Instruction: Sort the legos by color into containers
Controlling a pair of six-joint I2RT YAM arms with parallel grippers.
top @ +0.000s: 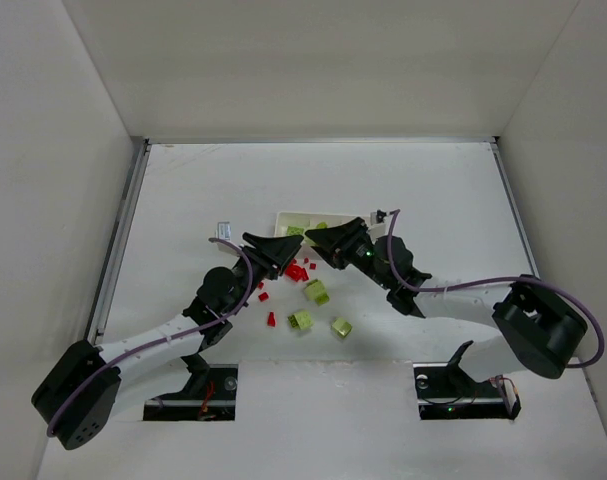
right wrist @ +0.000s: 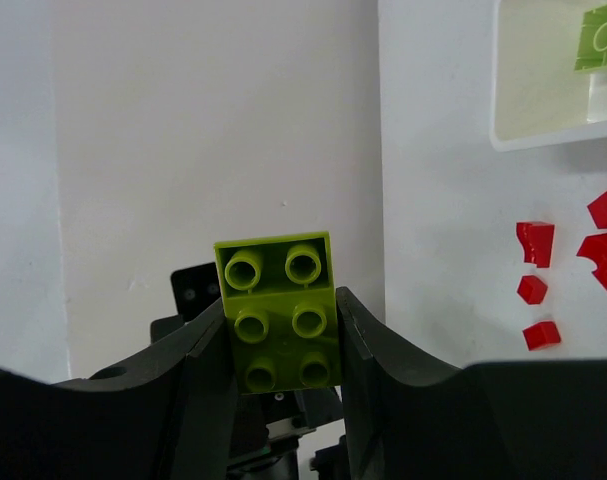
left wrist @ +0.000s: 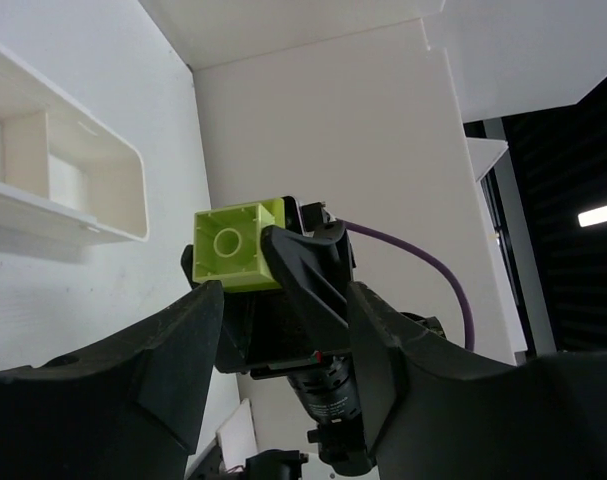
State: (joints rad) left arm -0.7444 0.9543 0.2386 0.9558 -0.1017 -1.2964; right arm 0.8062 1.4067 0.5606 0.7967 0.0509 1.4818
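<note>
Red and lime legos scattered by the white tray (top: pixel 281 214)
Small red pieces (top: pixel 298 270) cluster just before the tray; three lime blocks (top: pixel 316 292) lie nearer, apart; more lime pieces (top: pixel 301 230) sit inside it; one lime brick (right wrist: pixel 279 300) is clamped in the right gripper (right wrist: pixel 281 312).

Tray (top: pixel 280 212) far-centre on bench (top: pixel 433 190), blocks (top: pixel 321 225) inside. Loose legos (top: pixel 316 292) scattered just before it. Studded block (right wrist: pixel 275 270) in right pincer (right wrist: pixel 281 330).

1. The white table (top: pixel 433 200) carries a long white tray (top: pixel 288 216) (only partly visible).
2. Small red pieces (top: pixel 299 271) lie scattered just near it.
3. Three lime blocks (top: pixel 316 291) sit loose, closer in.
</note>
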